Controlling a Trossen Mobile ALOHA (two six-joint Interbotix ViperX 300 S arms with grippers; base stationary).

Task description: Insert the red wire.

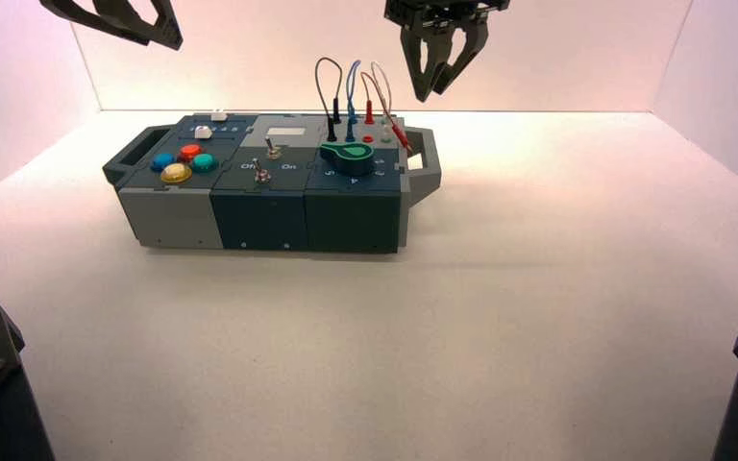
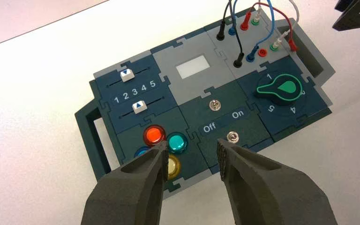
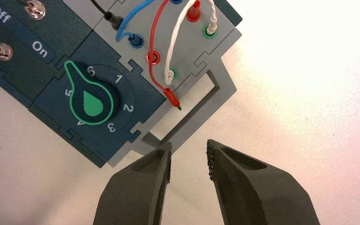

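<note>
Two tools in play, and neither has hold of anything. The right tool (image 3: 190, 152) is wide open, hanging in the air up by the far right corner of the box (image 1: 259, 211), close to the red wire (image 3: 152, 61). The left tool (image 2: 191, 145) is open too, up toward the box's far left corner.

So the red wire: one plug (image 3: 193, 10) stands upright in a socket in the far row, near the box's far right corner. Its loose plug (image 3: 171, 97) lies tilted across the right edge, tip over the opening in the right handle (image 3: 194, 117). The red socket (image 3: 153, 57) in the near row is empty, between the blue wire (image 3: 143, 5) and the white wire (image 3: 176, 33). The black wire (image 2: 235, 29) is on the blue one's left, and the green-edged knob (image 3: 93, 101) sits in the near right corner. Box is near the tabletop's (image 1: 500, 327) far edge, left of the middle.
</note>
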